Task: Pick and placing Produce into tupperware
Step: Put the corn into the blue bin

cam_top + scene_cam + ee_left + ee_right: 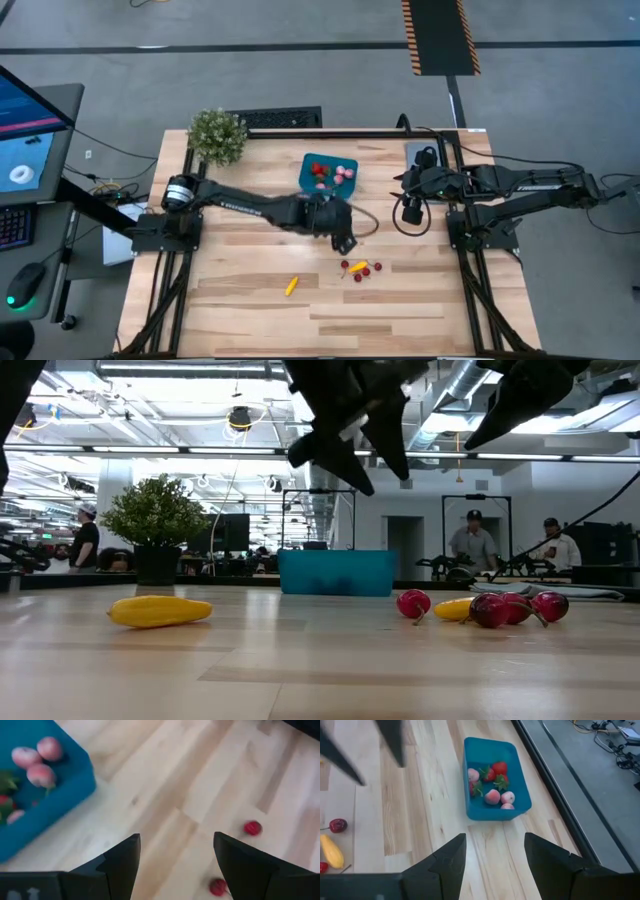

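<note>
The teal tupperware (327, 172) stands on the table's far middle and holds red strawberries (495, 772) and pink pieces (499, 797). Dark red cherries (362, 269) and a small yellow piece (358, 265) lie on the wood nearer the front, and a second yellow piece (291, 286) lies to their left. My left gripper (343, 241) is open and empty, above the table between the tupperware and the cherries. My right gripper (411, 211) is open and empty, raised at the right of the tupperware.
A bushy green potted plant (217, 136) stands at the table's far left corner. A grey flat plate (418, 153) lies at the far right under the right arm. People stand in the room behind the table (473, 540). Bare wood (240, 310) spreads along the near side.
</note>
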Available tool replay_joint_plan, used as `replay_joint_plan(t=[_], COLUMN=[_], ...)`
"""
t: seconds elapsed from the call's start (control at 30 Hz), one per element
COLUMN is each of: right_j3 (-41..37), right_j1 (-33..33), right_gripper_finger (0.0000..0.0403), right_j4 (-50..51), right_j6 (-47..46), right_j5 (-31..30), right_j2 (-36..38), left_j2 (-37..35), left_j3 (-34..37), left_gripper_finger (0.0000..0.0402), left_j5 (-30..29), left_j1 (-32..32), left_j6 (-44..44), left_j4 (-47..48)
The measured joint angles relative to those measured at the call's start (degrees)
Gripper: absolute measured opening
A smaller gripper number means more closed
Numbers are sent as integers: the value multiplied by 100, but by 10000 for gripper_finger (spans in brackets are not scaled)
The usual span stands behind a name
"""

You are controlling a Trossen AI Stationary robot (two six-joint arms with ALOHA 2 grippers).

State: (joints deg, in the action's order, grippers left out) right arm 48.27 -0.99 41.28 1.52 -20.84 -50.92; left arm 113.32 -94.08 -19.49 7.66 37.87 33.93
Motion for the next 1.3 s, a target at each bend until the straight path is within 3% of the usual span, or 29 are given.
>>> replay_joint_plan(t=[0.5, 1.3], right_j3=[0, 0], right_j1=[0, 0], right_gripper_finger=[225, 225], right_j4=[-49, -55], right_j6=[7, 2], right_j5=[0, 0], right_j2=[-2, -2], left_j2=[2, -2], left_j3=[0, 0], left_gripper_finger=[242, 242], left_j5=[-389, 230], left_j1=[1012, 1354], left_j6=[1377, 2407], left_j4=[720, 1755])
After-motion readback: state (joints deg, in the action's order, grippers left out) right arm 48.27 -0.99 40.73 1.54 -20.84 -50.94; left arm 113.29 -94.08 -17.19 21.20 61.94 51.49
